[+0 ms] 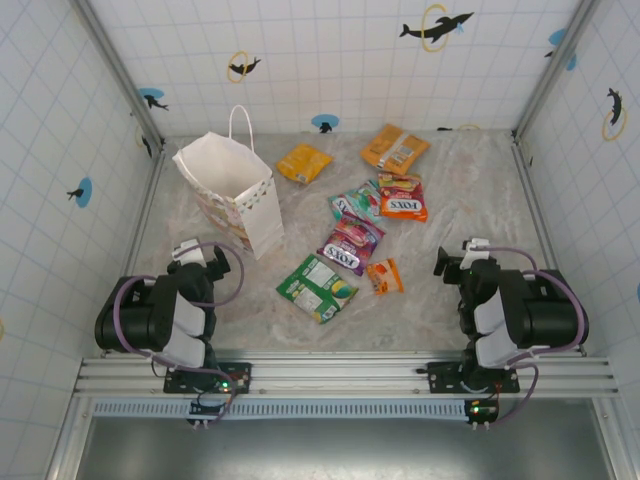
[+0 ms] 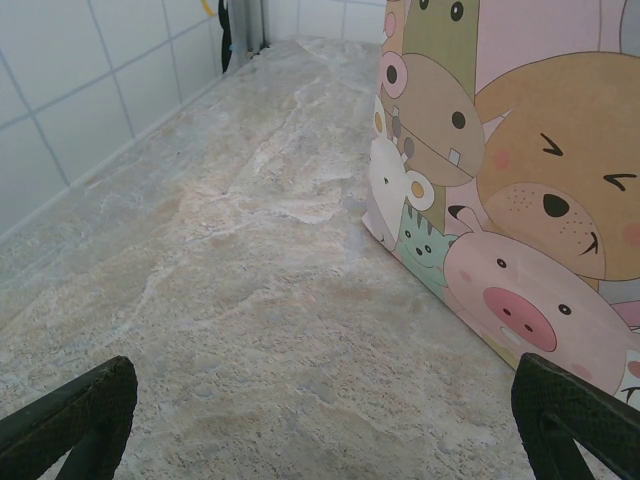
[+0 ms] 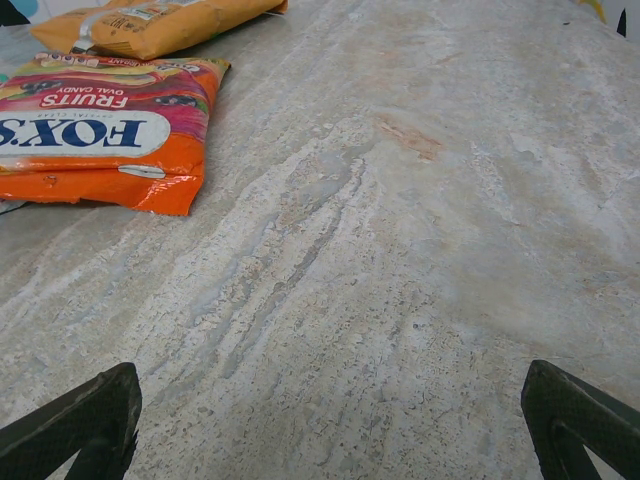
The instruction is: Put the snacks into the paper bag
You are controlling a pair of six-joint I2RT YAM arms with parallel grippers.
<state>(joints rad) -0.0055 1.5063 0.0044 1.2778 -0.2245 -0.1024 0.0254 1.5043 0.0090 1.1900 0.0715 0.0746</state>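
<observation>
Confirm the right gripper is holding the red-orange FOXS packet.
No, the FOXS packet lies on the table, apart from the open right gripper.

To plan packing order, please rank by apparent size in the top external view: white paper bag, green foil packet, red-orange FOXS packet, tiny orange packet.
1. white paper bag, clearly largest
2. green foil packet
3. red-orange FOXS foil packet, somewhat smaller
4. tiny orange foil packet, smallest
</observation>
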